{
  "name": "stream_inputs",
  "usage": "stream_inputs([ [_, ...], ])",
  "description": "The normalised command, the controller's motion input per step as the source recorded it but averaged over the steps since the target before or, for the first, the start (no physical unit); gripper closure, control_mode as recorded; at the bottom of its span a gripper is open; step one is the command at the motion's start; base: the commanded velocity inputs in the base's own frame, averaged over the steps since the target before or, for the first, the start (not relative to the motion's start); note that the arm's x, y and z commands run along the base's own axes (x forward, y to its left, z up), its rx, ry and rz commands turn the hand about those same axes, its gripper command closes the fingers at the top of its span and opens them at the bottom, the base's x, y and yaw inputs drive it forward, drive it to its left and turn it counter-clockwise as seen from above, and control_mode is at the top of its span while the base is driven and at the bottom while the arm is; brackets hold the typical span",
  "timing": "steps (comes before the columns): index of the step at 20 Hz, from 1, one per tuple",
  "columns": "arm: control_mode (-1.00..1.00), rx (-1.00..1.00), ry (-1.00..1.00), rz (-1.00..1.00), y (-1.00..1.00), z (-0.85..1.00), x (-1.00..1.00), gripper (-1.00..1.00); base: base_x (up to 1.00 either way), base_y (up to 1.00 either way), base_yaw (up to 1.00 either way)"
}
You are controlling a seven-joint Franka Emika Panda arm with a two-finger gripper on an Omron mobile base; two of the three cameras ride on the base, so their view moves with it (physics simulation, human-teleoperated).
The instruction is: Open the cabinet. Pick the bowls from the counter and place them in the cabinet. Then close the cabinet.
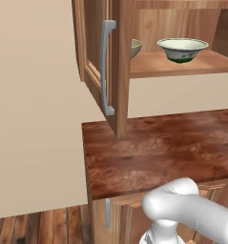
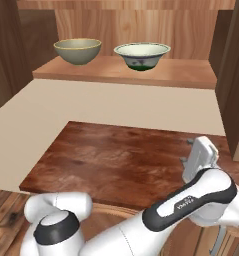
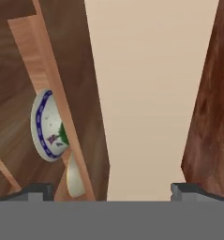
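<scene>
Medium-brown wooden wall cabinet (image 1: 120,57): doors open, closing left to do. Dark reddish-brown wood-grain countertop (image 1: 163,152), below the cabinet: bare. Pale white-green bowl (image 2: 142,55) and olive-tan bowl (image 2: 77,50): on the cabinet shelf, placed. Hand (image 3: 111,190): spread, empty, below shelf level; nothing blocks the doors.

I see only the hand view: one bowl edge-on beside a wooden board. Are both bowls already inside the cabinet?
Observer: Yes. The olive-tan bowl and the white-green bowl stand upright on the shelf, apart from each other.
Operator: Is the cabinet closed?
Observer: No. The left door stands open, with its grey handle facing the room.
Operator: Where is my gripper?
Observer: The gripper is above the counter, lower than the shelf.
</scene>
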Motion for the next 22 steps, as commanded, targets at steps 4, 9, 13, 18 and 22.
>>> stream_inputs([
  [4,-1.0,0.14,-0.1,0.04,-0.35,0.0,-0.15,-1.0,0.0,0.0,0.0],
  [9,-1.0,0.14,-0.08,0.04,-0.34,0.0,-0.02,-1.0,0.0,0.0,0.0],
  [13,-1.0,0.13,-0.11,0.05,-0.36,0.0,0.0,-1.0,0.0,0.0,0.0],
  [18,-1.0,0.13,-0.04,0.04,-0.29,0.02,0.0,-1.0,0.0,0.0,0.0],
  [22,-1.0,0.12,0.0,0.02,-0.29,0.08,0.0,-1.0,0.0,0.0,0.0],
])
